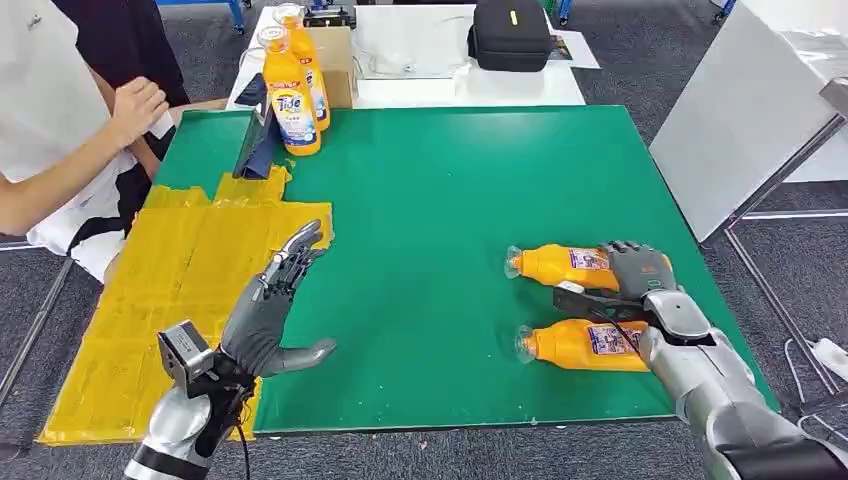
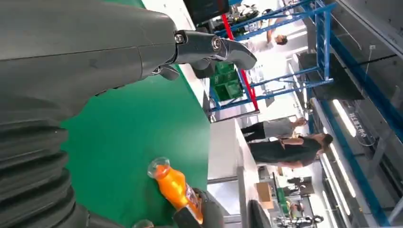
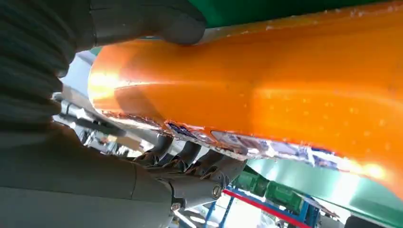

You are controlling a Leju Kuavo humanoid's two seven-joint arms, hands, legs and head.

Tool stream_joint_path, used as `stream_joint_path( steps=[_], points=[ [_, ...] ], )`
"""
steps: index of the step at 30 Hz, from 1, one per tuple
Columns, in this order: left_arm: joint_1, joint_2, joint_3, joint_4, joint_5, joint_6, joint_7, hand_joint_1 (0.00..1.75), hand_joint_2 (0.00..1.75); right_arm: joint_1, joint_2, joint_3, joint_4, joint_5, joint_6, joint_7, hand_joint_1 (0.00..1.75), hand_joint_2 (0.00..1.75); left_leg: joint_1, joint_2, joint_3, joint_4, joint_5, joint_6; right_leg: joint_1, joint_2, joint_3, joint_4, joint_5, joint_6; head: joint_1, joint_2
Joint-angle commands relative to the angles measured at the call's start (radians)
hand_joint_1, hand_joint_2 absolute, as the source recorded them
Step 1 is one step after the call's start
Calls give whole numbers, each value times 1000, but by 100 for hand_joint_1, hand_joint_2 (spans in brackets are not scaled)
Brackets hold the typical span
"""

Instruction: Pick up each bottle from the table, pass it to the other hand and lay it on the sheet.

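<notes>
Bottles are what this job turns on, and none lies on the sheet yet, so I judge the task to be at its very start. The right hand reaches over the far bottle, which lies on its side on the green table with its cap toward the middle; in the right wrist view its thumb sits on one side of the orange body and its fingers curl under the other, so it looks wrapped around it, though I can't be sure how firmly it grips or whether the bottle has left the table. Just beside it, nearer the robot, lies the near bottle, untouched. The left hand hovers over the table's near left part, fingers spread and holding nothing, at the edge of the yellow sheet, ready to receive. Two upright detergent bottles stand at the far left corner, and a person sits beside that corner. Still to come, as I read it: the lift, the handover, the laying down, then the same again for the rest.
</notes>
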Motion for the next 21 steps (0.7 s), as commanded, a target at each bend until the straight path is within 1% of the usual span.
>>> stream_joint_path(
  steps=[1, 8, 9, 10, 11, 12, 20, 21],
  points=[
    [-30, -7, -21, 54, 3, -4, 7, 0, 175, 9, 35, 81, 88, 55, 5, 34, 175, 175, 1, 0, 4, -1, 0, 0, 2, -2, 5, -2, 0, -2, 0, 0],
    [-32, -8, -22, 54, 4, -5, 7, 0, 175, 4, 34, 89, 94, 67, 24, 35, 175, 175, 1, 0, 7, -1, -1, 0, 1, -2, 8, -2, 0, -1, 0, 0],
    [-33, -9, -22, 54, 4, -5, 7, 0, 175, 6, 34, 89, 96, 67, 25, 35, 148, 175, 1, -1, 9, -2, 0, 0, 2, -2, 10, -3, 0, -2, 0, 0],
    [-33, -8, -23, 52, 4, -5, 7, 0, 175, 5, 37, 84, 100, 63, 38, 34, 110, 175, 2, 0, 10, -2, 0, 0, 2, -3, 11, -4, 0, -3, 0, 0],
    [-34, -8, -24, 52, 4, -7, 7, 0, 175, 6, 42, 77, 105, 57, 63, 27, 44, 175, 1, -1, 8, -1, 0, 0, 2, -2, 9, -2, 0, -2, 0, 0],
    [-39, -8, -26, 57, 5, -9, 7, 0, 175, 4, 45, 77, 114, 56, 95, 26, 3, 175, 2, -1, 11, -3, 0, 0, 3, -3, 12, -5, 0, -3, 0, 0],
    [-40, -10, -27, 58, 4, -9, 8, 0, 175, 6, 45, 77, 114, 55, 95, 24, 3, 175, 1, -1, 10, -2, -1, 0, 2, -2, 11, -3, 0, -2, 0, 0],
    [-42, -9, -28, 60, 5, -10, 8, 0, 175, 3, 44, 79, 115, 58, 108, 20, 0, 175, 2, -1, 11, -3, 0, 0, 3, -4, 12, -4, 0, -3, 0, 0]
  ],
)
